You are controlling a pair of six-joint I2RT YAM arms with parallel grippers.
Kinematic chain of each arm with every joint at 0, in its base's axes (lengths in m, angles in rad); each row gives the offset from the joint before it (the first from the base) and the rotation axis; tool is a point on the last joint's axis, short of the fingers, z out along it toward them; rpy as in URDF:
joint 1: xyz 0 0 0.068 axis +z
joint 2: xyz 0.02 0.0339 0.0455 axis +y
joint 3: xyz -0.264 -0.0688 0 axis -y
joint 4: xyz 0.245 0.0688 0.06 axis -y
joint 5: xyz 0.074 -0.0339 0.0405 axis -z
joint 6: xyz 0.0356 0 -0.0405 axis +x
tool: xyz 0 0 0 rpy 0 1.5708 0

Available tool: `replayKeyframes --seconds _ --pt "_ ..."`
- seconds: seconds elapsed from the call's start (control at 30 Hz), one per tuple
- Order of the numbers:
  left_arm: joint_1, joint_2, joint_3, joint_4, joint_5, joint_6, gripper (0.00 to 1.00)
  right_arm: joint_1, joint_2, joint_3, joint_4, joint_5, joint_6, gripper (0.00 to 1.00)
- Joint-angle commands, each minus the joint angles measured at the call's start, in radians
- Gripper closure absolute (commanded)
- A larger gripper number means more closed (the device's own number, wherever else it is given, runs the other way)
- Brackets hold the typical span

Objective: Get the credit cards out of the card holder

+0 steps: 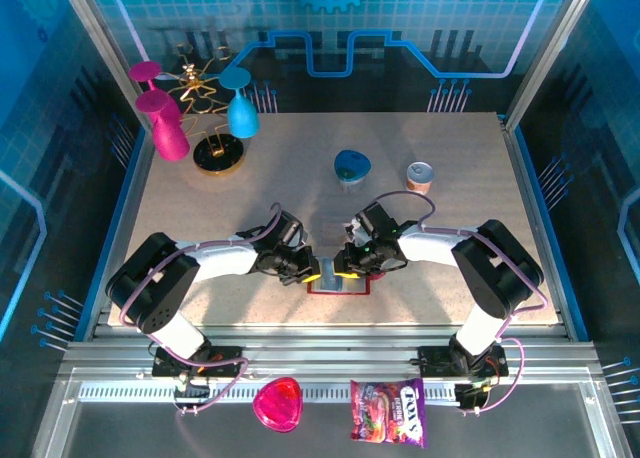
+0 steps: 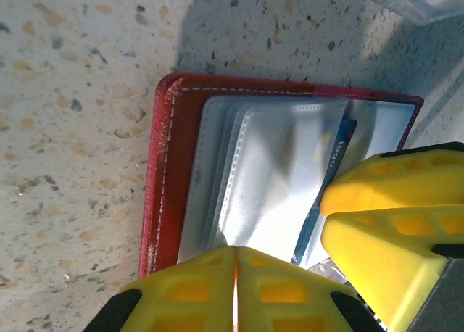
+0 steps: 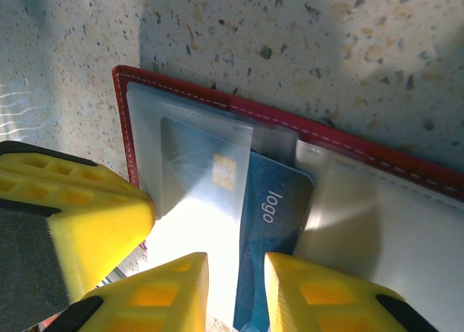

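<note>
Credit cards [image 3: 239, 187] sit inside the card holder [image 2: 177, 172], which lies open and flat on the speckled table [image 2: 80, 129] directly beneath both grippers. A blue card [image 3: 274, 201] printed "logo" pokes partway out of a clear pocket and runs in between the fingers of the right gripper [image 3: 237, 263]. Those fingers stand a narrow gap apart over its near end, and whether they press on it cannot be told. Just left of those fingers, the rest of that card [image 3: 206, 165], with a gold chip, lies under its clear sleeve. The left gripper [image 2: 235, 256] is closed, fingertips meeting with no gap, at the near edge of the clear sleeves [image 2: 268, 180]. Whether it pinches one cannot be told.
</note>
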Motion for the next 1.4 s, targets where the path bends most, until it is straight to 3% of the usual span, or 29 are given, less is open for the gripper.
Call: replayKeyframes --seconds 0.0,0.77,1.37 --pt "0.006 -0.018 0.021 -0.042 -0.008 0.022 0.92 -0.008 -0.021 0.021 -0.035 0.024 -0.016 0.73" --pt "0.004 -0.003 0.054 -0.032 0.028 0.025 0.93 -0.042 -0.103 -0.070 0.069 -0.028 0.058 0.73" --pt "0.002 0.062 0.063 -0.048 0.035 0.042 0.96 -0.052 -0.061 -0.111 0.118 -0.053 0.077 0.73"
